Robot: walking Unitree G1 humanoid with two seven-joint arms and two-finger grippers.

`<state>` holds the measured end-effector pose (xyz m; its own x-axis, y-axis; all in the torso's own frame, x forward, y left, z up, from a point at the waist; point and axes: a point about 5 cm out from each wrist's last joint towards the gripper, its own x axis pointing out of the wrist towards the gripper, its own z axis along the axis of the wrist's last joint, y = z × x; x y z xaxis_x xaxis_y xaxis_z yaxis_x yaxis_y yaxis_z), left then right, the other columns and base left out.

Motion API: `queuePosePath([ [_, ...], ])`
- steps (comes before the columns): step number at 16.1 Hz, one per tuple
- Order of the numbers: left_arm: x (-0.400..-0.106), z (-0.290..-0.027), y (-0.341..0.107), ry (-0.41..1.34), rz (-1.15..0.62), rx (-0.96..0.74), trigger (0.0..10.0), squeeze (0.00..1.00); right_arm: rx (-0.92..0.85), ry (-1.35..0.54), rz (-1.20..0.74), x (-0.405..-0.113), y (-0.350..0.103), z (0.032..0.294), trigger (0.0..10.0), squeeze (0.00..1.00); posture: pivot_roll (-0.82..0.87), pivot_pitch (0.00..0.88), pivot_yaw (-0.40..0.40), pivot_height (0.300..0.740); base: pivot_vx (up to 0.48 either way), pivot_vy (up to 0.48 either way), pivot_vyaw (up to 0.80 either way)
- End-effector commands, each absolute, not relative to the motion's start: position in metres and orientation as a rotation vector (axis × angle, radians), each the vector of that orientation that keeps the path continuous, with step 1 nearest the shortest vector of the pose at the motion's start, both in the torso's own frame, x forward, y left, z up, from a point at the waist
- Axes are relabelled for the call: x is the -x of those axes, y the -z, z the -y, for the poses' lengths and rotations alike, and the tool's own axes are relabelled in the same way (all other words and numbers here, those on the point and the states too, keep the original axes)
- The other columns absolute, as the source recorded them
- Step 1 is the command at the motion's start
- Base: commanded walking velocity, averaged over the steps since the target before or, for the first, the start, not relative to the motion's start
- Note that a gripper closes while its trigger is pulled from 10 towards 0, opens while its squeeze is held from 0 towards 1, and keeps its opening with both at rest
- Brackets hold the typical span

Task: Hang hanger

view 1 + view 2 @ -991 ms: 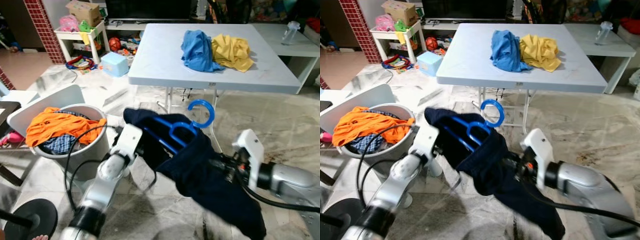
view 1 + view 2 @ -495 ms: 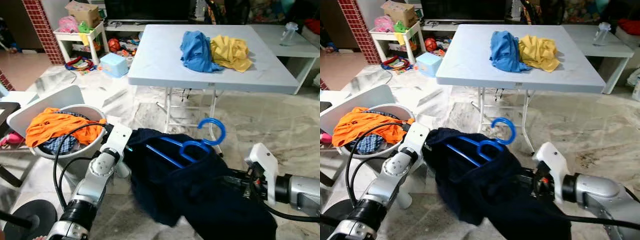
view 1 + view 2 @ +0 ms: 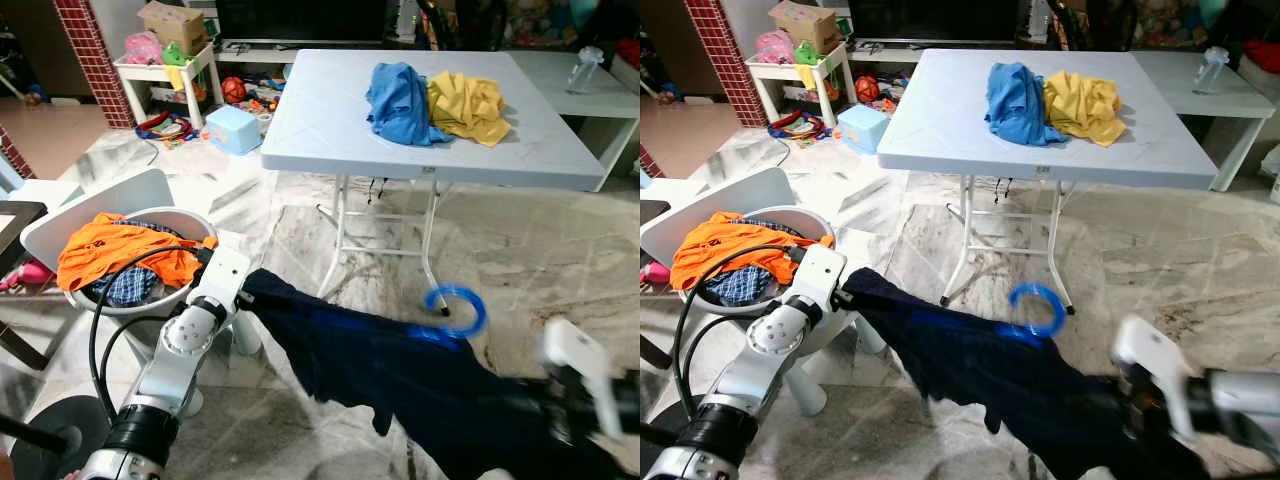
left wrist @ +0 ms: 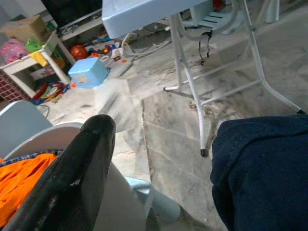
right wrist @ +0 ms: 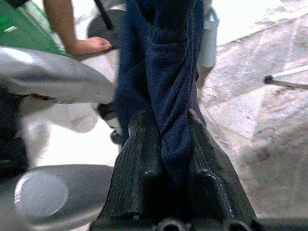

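Observation:
A navy garment [image 3: 400, 365] is stretched low over the floor between my two arms. The blue hanger's round hook [image 3: 455, 310] sticks up from it, blurred, with the hanger's body inside the cloth. My left gripper [image 3: 243, 283] is at the garment's left end. In the left wrist view one black finger [image 4: 82, 178] stands apart from the navy cloth [image 4: 262, 173], which covers the other side, and floor shows between them. My right gripper [image 5: 166, 122] is shut on a twisted fold of the garment. Its blurred white wrist [image 3: 578, 368] is low at the right.
A white folding table [image 3: 330, 130] stands ahead with a blue garment [image 3: 400, 100] and a yellow one [image 3: 465, 105] on it. A basket [image 3: 130, 300] of orange clothes and a white chair [image 3: 90, 205] are at my left. A person's foot [image 5: 91, 45] is at my left.
My right arm has swung down and to the right, pulling the garment out flat and low. The hanger's hook has dropped with it. My left gripper has stayed near the basket.

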<state>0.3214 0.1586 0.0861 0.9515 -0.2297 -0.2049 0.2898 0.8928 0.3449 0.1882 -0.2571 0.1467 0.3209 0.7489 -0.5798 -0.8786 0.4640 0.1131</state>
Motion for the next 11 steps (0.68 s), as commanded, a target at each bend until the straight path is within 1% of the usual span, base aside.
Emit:
queuePosePath([
  [1,-0.327,-0.172,-0.092,0.223,-0.163,-0.380,10.0,0.00,0.250,-1.112,-0.578,-0.187,-0.167,0.263,10.0,0.00,-0.10,0.015,0.006,0.740,0.000,0.000,0.00],
  [2,-0.328,-0.170,-0.089,0.244,-0.185,-0.364,10.0,0.00,0.194,-1.132,-0.486,-0.188,-0.185,0.262,10.0,0.00,-0.10,0.018,0.010,0.740,0.000,0.000,0.00],
  [4,-0.329,-0.168,-0.080,0.267,-0.254,-0.320,10.0,0.00,0.168,-1.185,-0.375,-0.189,-0.208,0.255,10.0,0.00,-0.11,0.018,0.011,0.740,0.000,0.000,0.00],
  [6,-0.326,-0.157,-0.070,0.331,-0.324,-0.250,10.0,0.00,0.111,-1.198,-0.270,-0.195,-0.226,0.251,10.0,0.00,-0.11,0.018,0.012,0.740,0.000,0.000,0.00],
  [7,-0.324,-0.153,-0.068,0.350,-0.328,-0.262,10.0,0.00,0.092,-1.206,-0.238,-0.196,-0.230,0.249,10.0,0.00,-0.11,0.018,0.012,0.740,0.000,0.000,0.00],
  [9,-0.318,-0.134,-0.065,0.429,-0.322,-0.237,10.0,0.00,0.002,-1.139,-0.125,-0.208,-0.238,0.247,10.0,0.00,-0.10,0.018,0.007,0.740,0.000,0.000,0.00],
  [10,-0.314,-0.122,-0.066,0.488,-0.302,-0.228,10.0,0.00,-0.048,-1.045,-0.060,-0.220,-0.238,0.245,10.0,0.00,-0.10,0.016,0.005,0.740,0.000,0.000,0.00],
  [11,-0.311,-0.117,-0.066,0.521,-0.294,-0.218,10.0,0.00,-0.061,-0.998,-0.038,-0.227,-0.237,0.243,10.0,0.00,-0.10,0.016,0.005,0.740,0.000,0.000,0.00],
])
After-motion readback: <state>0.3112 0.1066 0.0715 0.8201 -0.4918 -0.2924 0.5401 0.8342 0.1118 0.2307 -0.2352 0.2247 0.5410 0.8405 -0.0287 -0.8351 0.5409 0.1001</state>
